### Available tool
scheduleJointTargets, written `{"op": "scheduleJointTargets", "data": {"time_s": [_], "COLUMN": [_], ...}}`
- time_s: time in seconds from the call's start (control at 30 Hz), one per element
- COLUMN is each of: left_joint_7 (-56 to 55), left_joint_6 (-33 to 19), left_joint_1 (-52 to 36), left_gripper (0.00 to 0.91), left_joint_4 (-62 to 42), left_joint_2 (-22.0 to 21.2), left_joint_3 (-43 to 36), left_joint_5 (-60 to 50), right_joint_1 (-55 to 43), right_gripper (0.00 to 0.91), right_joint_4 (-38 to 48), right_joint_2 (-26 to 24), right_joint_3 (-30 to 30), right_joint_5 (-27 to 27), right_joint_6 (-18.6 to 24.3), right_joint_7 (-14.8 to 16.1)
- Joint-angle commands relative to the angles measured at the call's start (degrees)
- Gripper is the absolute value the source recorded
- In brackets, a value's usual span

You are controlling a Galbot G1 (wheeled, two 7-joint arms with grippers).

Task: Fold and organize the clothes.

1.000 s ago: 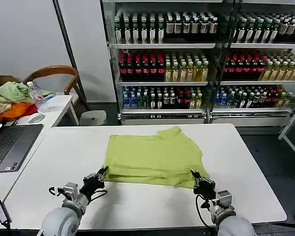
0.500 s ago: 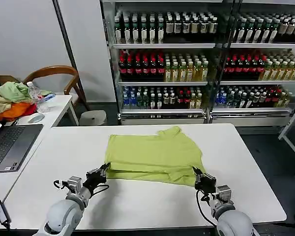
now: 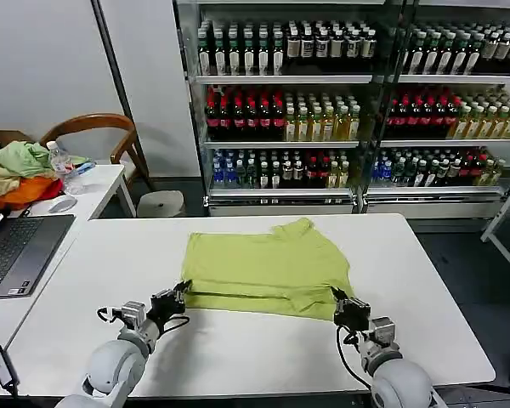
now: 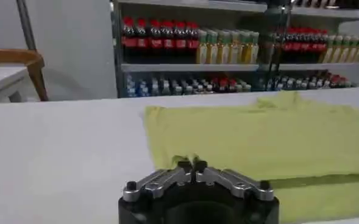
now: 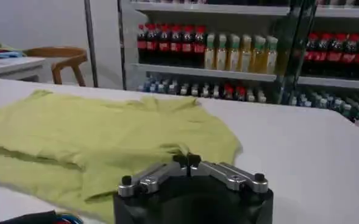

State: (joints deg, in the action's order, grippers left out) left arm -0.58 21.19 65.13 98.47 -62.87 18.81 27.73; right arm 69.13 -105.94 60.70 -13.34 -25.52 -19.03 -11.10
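Observation:
The clothes, a lime yellow-green T-shirt (image 3: 268, 268), lie folded on the white table (image 3: 93, 272), its near part doubled over. My left gripper (image 3: 181, 291) is shut on the shirt's near left corner (image 4: 167, 159). At the near right corner (image 5: 167, 149), my right gripper (image 3: 338, 301) is shut on the hem. In the left wrist view the left gripper (image 4: 192, 165) pinches cloth between closed tips. The right gripper (image 5: 186, 160) does the same in the right wrist view. Both hold the hem low, just above the table.
A side table at left carries a laptop (image 3: 17, 251), a mouse (image 3: 62, 204) and a heap of pale green and orange garments (image 3: 21, 174). A wooden chair (image 3: 93, 127) stands behind it. Drink-bottle shelves (image 3: 323, 102) line the back wall.
Both grippers have carried the shirt's near hem away from me, over the shirt, so the folded near edge now lies farther up the table.

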Motion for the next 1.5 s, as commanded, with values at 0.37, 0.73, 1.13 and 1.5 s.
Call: {"op": "scheduleJointTargets", "data": {"time_s": [0.37,0.73,1.13,1.5], "left_joint_7": [-4.16,-7.58,-6.65,-4.66], "left_joint_6": [1.86,3.64,5.71,6.36], "left_joint_1": [9.5,7.23,3.27,3.83], "left_gripper": [0.907,0.907,0.04,0.04], "left_joint_4": [12.95,7.94,2.89,3.31], "left_joint_2": [2.24,-0.76,-0.73,-0.44], "left_joint_3": [4.31,1.48,0.18,-1.27], "left_joint_5": [1.68,0.08,-0.41,-1.7], "right_joint_1": [6.63,11.55,8.21,8.55], "right_gripper": [0.907,0.907,0.0,0.0], "right_joint_4": [-9.64,-7.63,-4.09,-4.81], "right_joint_2": [-2.8,-2.57,-1.82,-1.46], "right_joint_3": [-3.07,-2.86,-2.37,-2.04], "right_joint_5": [-2.03,-0.33,-1.71,-1.57], "right_joint_6": [-2.58,-2.7,-2.18,-2.4], "right_joint_7": [-3.35,-5.74,-5.23,-4.74]}}
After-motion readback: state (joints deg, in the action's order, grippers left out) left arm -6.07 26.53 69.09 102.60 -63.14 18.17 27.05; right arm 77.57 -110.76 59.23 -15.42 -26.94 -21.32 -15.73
